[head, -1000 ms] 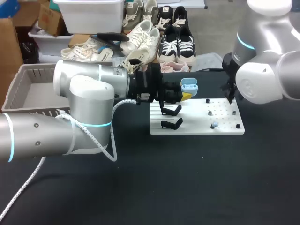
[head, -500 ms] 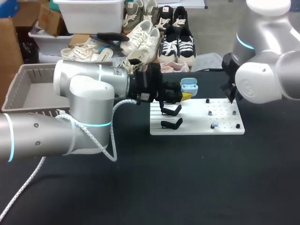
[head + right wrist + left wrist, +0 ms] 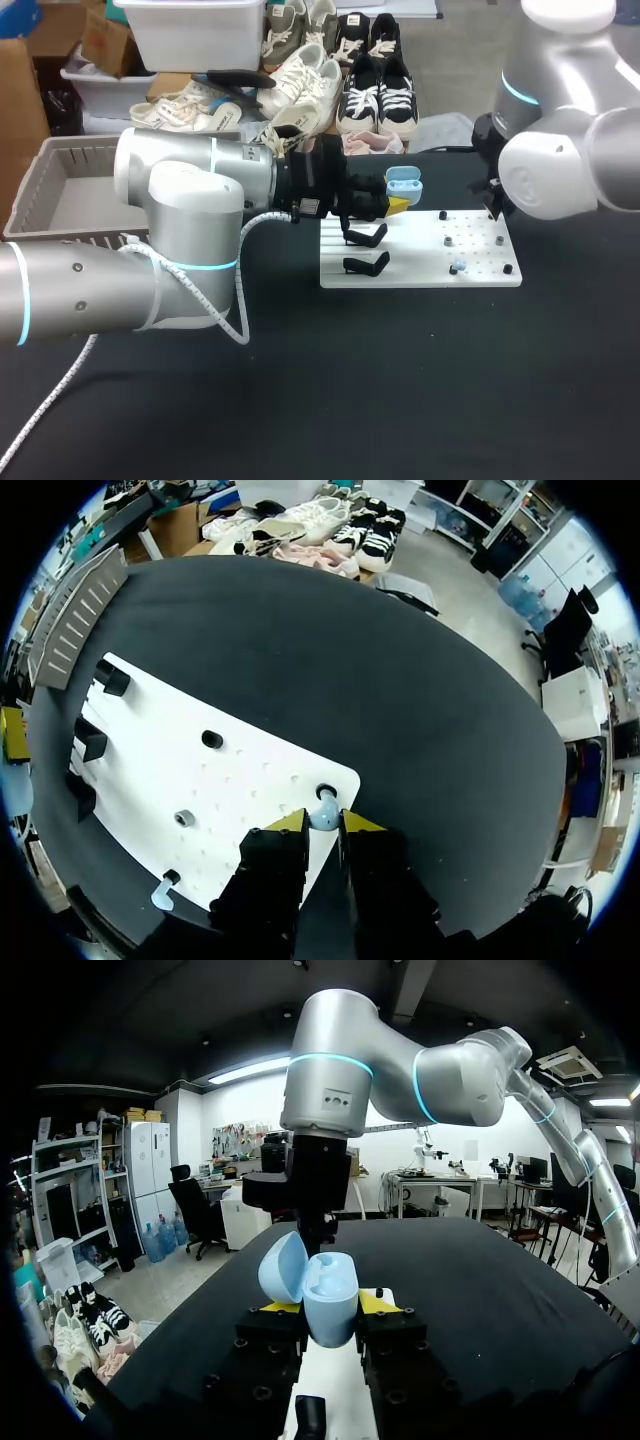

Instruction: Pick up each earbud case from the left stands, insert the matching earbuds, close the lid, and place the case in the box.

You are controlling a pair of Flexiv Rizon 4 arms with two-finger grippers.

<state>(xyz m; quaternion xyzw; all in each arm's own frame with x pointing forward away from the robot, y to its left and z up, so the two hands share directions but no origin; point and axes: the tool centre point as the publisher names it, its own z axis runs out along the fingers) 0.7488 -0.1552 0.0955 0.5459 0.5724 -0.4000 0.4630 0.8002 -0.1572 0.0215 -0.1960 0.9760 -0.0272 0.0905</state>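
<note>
A: At far right corner of board: closing of right gripper, pinched narrow on pale-blue earbud.
B: Left gripper unmoved, clamped on open case near the stands. Insertion next, probably.

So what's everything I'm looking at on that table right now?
Light blue plastic earbud case: one, lid open, held in the left gripper.
Small light blue earbuds: two, one at the right gripper, one by a peg on the board.
Black stands: three, along the board's left end.
White perforated board: one, on the table.
Grey slatted basket: one, at the table's left.
Black table: one, under everything.
Left gripper: yellow-tipped, shut on the case.
Right gripper: yellow-tipped, over the board's far right corner.
</note>
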